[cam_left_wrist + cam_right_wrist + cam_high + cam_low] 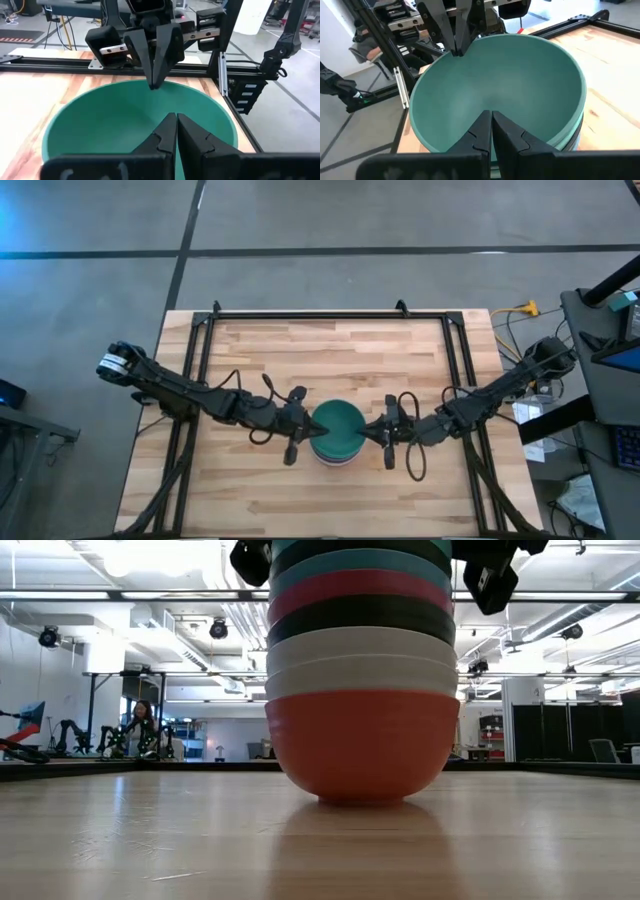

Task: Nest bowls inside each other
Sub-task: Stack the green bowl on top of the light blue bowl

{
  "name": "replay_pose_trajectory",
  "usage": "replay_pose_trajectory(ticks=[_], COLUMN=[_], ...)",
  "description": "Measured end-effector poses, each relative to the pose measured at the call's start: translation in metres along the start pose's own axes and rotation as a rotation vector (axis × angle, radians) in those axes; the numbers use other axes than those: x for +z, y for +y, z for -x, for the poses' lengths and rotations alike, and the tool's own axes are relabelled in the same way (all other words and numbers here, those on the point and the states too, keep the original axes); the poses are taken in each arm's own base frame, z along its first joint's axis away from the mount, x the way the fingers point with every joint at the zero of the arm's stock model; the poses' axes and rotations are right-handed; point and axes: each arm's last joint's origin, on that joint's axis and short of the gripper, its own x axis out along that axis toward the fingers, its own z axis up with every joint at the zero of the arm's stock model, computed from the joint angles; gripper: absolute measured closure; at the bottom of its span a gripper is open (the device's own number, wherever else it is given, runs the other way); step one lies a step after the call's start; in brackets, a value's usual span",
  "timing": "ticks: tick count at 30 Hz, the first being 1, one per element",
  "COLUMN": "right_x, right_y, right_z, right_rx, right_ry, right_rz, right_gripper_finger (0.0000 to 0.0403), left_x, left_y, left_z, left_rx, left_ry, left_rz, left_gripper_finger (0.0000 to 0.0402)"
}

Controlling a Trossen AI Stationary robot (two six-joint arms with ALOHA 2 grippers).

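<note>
Teal bowl tops the stack at mid-table; the low view best shows its layers, top cropped. Left gripper and right gripper pinch opposite rims

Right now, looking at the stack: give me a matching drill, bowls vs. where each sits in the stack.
Things:
1. teal bowl
2. orange-red bowl
3. two white bowls
4. black bowl

Places:
A. directly above the bottom bowl
B. top of the stack
C. directly above the white ones
D. bottom, resting on the table

Pairs: 1-B, 2-D, 3-A, 4-C.

For context: the left gripper and right gripper, both shut, sit at opposite sides of the top bowl's rim.
</note>
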Motion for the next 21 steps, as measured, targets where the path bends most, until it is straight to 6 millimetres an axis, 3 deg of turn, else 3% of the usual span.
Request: replay_pose_trajectory(ticks=[9,21], right_x=[0.008,0.009], right_y=[-0.001,0.0], right_z=[0.007,0.007], right_rx=[0.012,0.013], right_ry=[-0.023,-0.026], right_rz=[-0.012,-0.014], right_gripper_finger=[0.0394,0.0394], left_x=[-0.018,-0.016], left_y=[0.003,0.003], left_z=[0.001,0.001], left_rx=[0.004,-0.003], left_ry=[0.029,-0.001], left_rz=[0.0,0.025], left_gripper_finger=[0.0401,0.0401])
